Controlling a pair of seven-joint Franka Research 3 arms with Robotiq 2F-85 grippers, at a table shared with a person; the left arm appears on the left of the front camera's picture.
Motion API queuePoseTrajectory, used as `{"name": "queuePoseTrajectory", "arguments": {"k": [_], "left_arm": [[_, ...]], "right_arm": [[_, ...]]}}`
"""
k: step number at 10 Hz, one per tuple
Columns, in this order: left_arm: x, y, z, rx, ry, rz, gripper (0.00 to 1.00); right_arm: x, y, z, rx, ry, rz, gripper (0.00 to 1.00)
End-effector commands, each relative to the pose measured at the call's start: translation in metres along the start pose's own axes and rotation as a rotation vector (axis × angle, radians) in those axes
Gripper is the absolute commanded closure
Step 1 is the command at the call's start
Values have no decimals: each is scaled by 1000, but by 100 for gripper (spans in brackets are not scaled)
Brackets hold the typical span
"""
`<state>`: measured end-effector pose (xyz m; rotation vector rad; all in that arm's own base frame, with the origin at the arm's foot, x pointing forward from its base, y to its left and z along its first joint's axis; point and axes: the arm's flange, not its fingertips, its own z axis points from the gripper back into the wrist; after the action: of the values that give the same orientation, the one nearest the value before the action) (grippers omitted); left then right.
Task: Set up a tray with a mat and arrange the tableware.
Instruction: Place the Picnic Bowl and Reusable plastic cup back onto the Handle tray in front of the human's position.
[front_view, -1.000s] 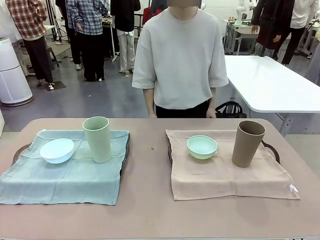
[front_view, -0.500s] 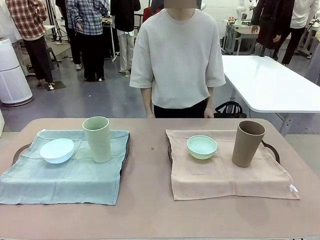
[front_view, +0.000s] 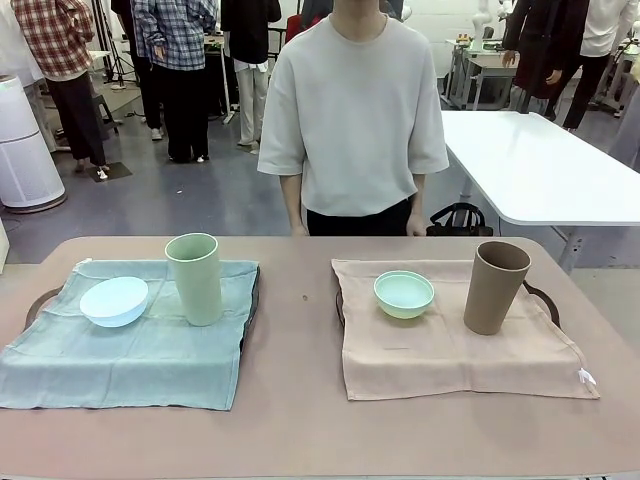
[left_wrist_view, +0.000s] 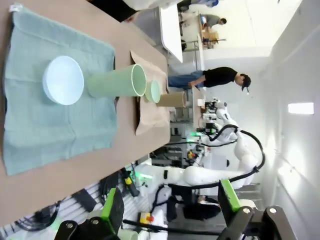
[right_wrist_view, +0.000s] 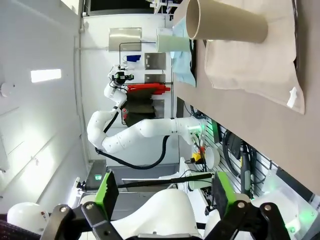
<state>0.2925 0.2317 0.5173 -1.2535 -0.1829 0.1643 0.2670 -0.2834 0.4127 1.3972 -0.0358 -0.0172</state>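
Tan tumbler (right_wrist_view: 227, 22), blue bowl (left_wrist_view: 63, 80) well apart from spread, empty fingers (right_wrist_view: 106, 189).

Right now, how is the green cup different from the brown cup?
The pale green tumbler stands on the blue-green mat, to the right of a pale blue bowl. The tan-brown tumbler stands on the beige mat, to the right of a mint green bowl. Both are tall, handleless and upright.

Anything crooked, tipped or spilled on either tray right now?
Nothing tipped or spilled. Only oddity: both mats lie slightly creased, spilling over their trays' near edges. Both tumblers stand upright.
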Motion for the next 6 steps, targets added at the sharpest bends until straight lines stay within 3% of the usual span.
{"name": "queuePoseTrajectory", "arguments": {"k": [1, 2, 6], "left_arm": [[15, 7, 9, -2, 26, 15, 0], [0, 0, 0, 0, 0, 0, 0], [0, 0, 0, 0, 0, 0, 0]], "right_arm": [[4, 3, -13, 31, 0, -19, 0], [8, 3, -18, 17, 18, -3, 0], [1, -1, -3, 5, 6, -2, 0]]}}
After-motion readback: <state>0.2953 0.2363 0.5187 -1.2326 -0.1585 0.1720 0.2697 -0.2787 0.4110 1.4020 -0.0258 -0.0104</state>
